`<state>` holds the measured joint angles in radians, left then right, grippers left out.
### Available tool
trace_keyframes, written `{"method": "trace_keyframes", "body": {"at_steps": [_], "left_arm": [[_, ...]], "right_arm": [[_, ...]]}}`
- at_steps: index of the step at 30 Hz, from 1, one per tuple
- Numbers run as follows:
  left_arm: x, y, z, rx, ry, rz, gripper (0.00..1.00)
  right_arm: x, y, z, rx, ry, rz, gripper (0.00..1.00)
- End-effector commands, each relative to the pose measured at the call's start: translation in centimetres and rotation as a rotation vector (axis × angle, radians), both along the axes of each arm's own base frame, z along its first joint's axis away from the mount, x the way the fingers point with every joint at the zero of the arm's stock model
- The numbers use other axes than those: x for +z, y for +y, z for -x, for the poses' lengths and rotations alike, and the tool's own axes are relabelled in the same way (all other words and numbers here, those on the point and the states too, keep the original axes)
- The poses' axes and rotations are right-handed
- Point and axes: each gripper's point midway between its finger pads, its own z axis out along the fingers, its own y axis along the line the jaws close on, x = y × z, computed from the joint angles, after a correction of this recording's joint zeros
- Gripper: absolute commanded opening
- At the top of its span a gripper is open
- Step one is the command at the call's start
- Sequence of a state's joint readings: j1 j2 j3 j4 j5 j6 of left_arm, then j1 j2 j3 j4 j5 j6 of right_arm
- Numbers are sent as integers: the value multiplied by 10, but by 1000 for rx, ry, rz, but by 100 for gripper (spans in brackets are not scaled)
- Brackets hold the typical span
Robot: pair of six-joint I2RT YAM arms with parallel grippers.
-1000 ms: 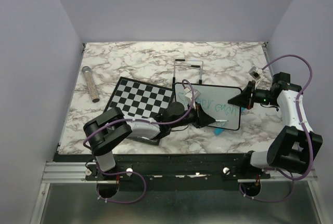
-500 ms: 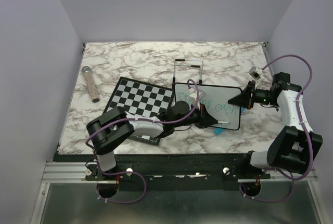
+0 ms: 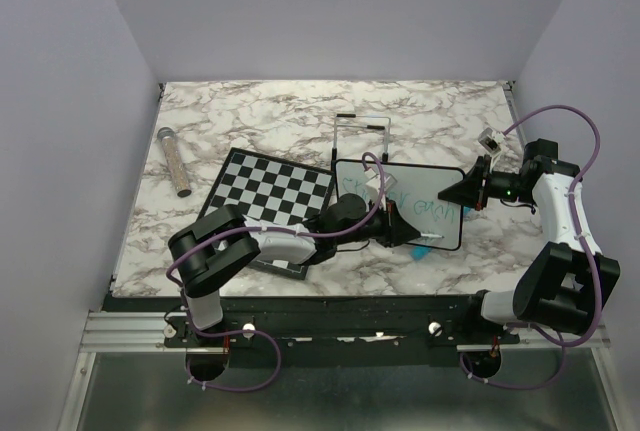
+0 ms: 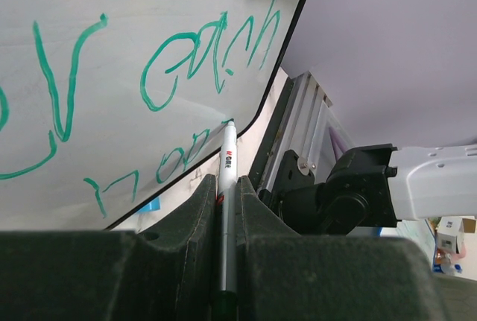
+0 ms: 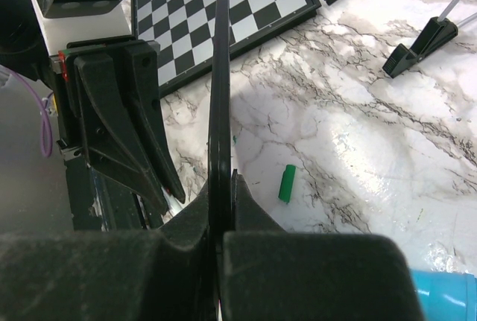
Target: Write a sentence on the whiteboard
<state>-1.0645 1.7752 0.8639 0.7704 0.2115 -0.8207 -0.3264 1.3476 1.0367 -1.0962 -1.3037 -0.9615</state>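
The whiteboard [image 3: 420, 187] stands tilted at the table's middle right, next to the chessboard. My right gripper [image 3: 452, 193] is shut on its right edge; in the right wrist view the board [image 5: 220, 75] runs edge-on between the jaws of that gripper [image 5: 223, 183]. The sentence [image 4: 186, 60] is teal-green lettering in two lines. My left gripper [image 3: 408, 230] is shut on a white marker [image 4: 228, 159] whose tip touches the board [image 4: 112, 8] at the lower line, near its near right corner. The left gripper [image 4: 226, 183] shows its pads closed around the marker.
The chessboard [image 3: 270, 191] lies left of the whiteboard. A clear tube [image 3: 175, 161] lies at the far left. A wire stand [image 3: 362, 131] is behind the board. A green cap [image 5: 286, 183] lies on the marble behind it. A blue item [image 3: 421, 249] lies by the board's near edge.
My left gripper has shifted slightly to the right along the board's near edge with the marker. The right gripper and the whiteboard have not moved.
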Motion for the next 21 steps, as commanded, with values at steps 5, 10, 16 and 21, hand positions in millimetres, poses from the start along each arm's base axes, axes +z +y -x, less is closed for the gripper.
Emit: {"method": "trace_keyframes", "body": {"at_steps": [5, 10, 16, 21], "left_arm": [[21, 1, -10, 35, -18, 82, 0], [16, 7, -13, 50, -10, 75, 0], [-4, 18, -15, 70, 6, 7, 0], [-17, 24, -11, 62, 20, -34, 0]], "right_arm": [[6, 6, 3, 16, -4, -40, 0], [6, 6, 3, 16, -6, -40, 1], [7, 6, 3, 16, -7, -39, 1], [7, 6, 3, 16, -5, -41, 0]]}}
